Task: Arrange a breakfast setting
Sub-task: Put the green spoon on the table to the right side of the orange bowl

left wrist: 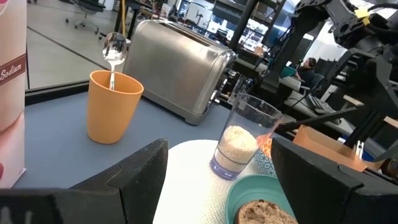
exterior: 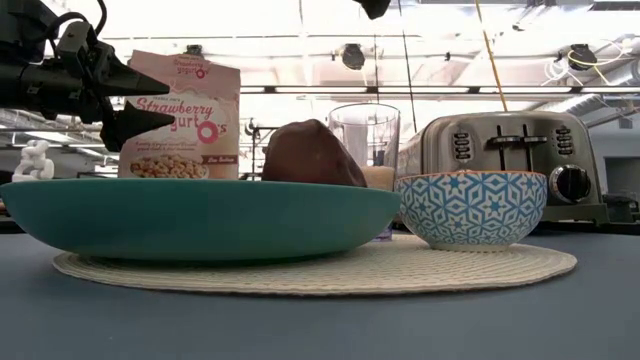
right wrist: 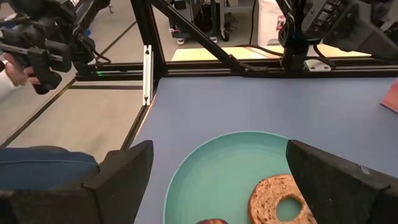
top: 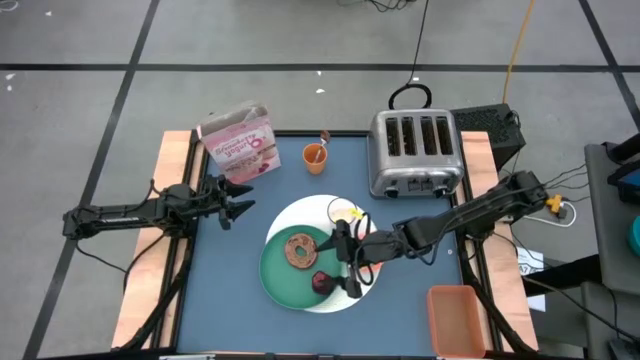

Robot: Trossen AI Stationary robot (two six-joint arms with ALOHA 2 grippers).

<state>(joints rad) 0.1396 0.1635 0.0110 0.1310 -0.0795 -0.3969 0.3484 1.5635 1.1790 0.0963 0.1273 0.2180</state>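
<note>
A white round placemat lies mid-table. On it rests a green plate with a brown bagel and a dark red fruit. A glass partly filled with a whitish stuff and a blue-and-white patterned bowl stand on the mat's far right part. A metal spoon stands in an orange cup. My right gripper hovers open and empty over the plate's right side and hides the bowl from above. My left gripper is open and empty, raised left of the mat.
A silver four-slot toaster stands at the far right, and a pink cereal box at the far left. An orange bin sits at the near right corner. Bare blue table shows in front of the mat and to its left.
</note>
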